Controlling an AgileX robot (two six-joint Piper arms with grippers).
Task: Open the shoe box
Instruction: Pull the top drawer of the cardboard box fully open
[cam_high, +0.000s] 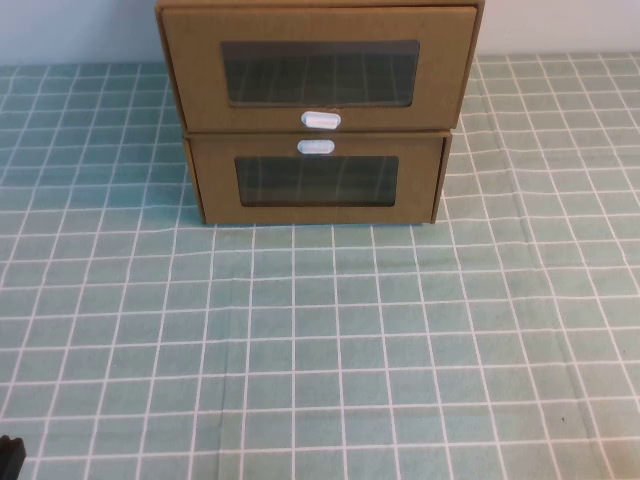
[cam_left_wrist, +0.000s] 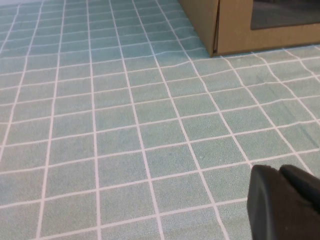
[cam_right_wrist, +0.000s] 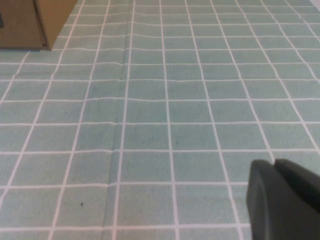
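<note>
The green-checked bench (cam_high: 330, 360) stretches from me to two stacked shoe boxes at its far middle. The upper box (cam_high: 318, 70) sits on the lower box (cam_high: 315, 185), with their fronts facing me and their long sides running across. Each front carries a small white pull, the upper pull (cam_high: 320, 119) just above the lower pull (cam_high: 315, 146). Only the high view shows the pulls; each wrist view catches just a bottom corner of the lower box. The boxes lie straight ahead of both arms, and I judge neither plainly nearer. My left gripper (cam_left_wrist: 278, 171) hangs low at the near left corner, jaws together. My right gripper (cam_right_wrist: 275, 164), unseen from above, hangs low over the near bench, jaws together too.
</note>
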